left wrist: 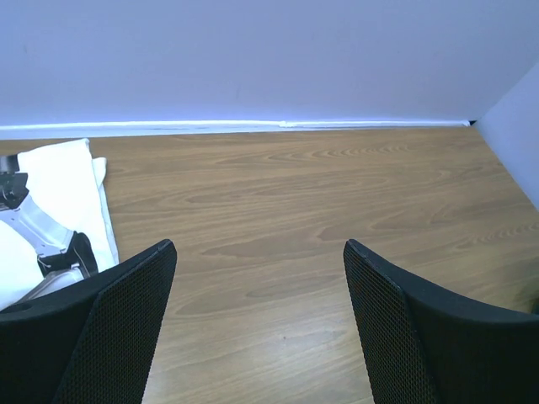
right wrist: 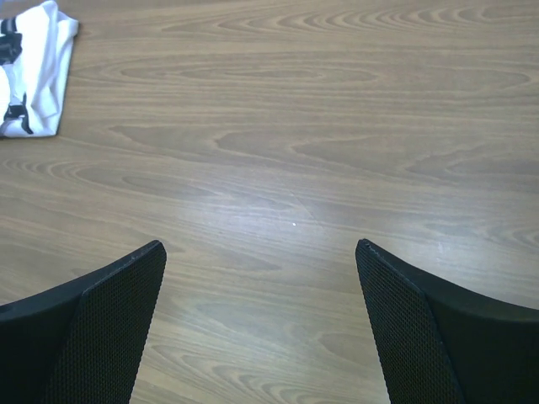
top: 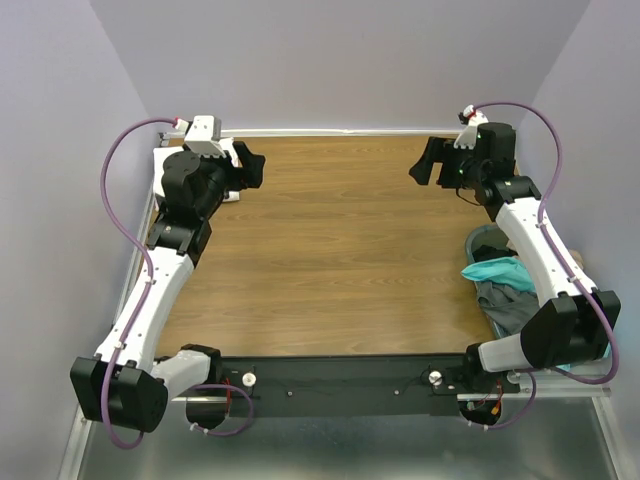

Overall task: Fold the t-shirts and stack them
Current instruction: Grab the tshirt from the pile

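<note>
White t-shirt w/ black marks (left wrist: 57, 181) lies folded at far-left corner of wood table (top: 330, 260), just beside left gripper (left wrist: 259, 316). Left gripper is released, jaws wide apart, nothing btwn them, hovering over bare wood. Right gripper (right wrist: 261, 324) at far-right side is also spread wide and empty. Turquoise t-shirt (top: 497, 270) sits crumpled in bin (top: 478, 240) at table's right edge, on top of grey cloth (top: 508, 308), partly hidden by right arm.

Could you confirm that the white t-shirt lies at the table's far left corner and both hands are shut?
Not quite: the left hand and right hand are both open, as their wrist views show. The white t-shirt does lie at that far left corner.
</note>
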